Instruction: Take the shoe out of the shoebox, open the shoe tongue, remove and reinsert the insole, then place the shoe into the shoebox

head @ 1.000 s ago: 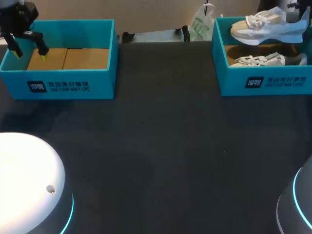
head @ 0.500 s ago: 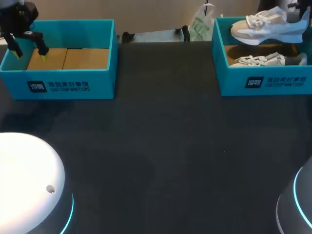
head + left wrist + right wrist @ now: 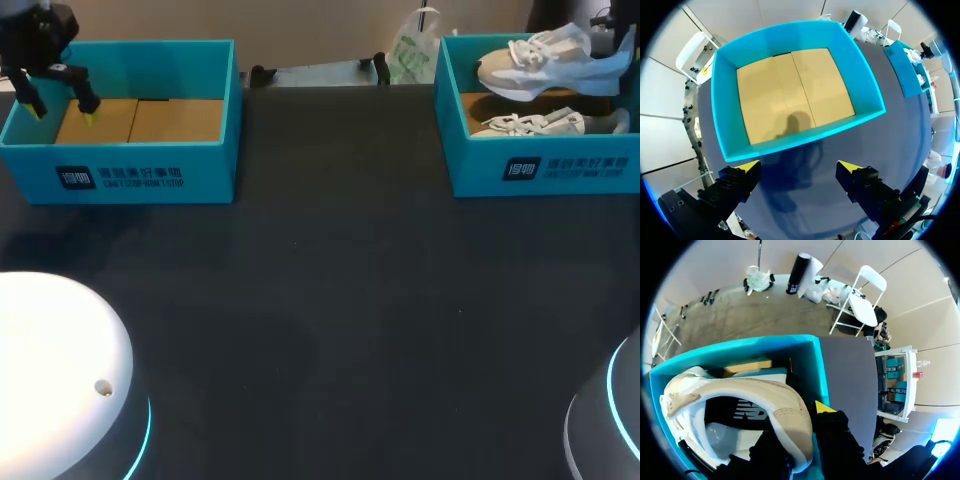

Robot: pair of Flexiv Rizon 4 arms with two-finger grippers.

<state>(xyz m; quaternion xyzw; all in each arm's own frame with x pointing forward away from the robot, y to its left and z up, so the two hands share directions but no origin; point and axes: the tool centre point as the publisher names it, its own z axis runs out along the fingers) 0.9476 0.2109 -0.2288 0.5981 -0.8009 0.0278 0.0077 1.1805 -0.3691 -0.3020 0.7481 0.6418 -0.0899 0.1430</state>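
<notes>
A beige-and-white shoe [image 3: 545,62] hangs above the right teal shoebox [image 3: 540,170], toe pointing left. My right gripper [image 3: 800,425] is shut on its heel collar, with one yellow fingertip [image 3: 825,406] showing outside the shoe [image 3: 740,405]. Its other finger is hidden inside the shoe. A second white shoe [image 3: 525,124] lies in that box, under the lifted one. My left gripper [image 3: 62,113] stands open over the left end of the left teal shoebox [image 3: 150,175]. In the left wrist view the gripper [image 3: 797,166] holds nothing, and the box [image 3: 790,142] ahead shows only a cardboard floor.
The dark tabletop [image 3: 340,300] stretches between the two boxes. My arms' white rounded bases sit at the front left [image 3: 60,370] and front right [image 3: 610,420] corners.
The held shoe has shifted slightly to the right with my right gripper, its heel now nearer the view's edge. The left arm has not moved.
</notes>
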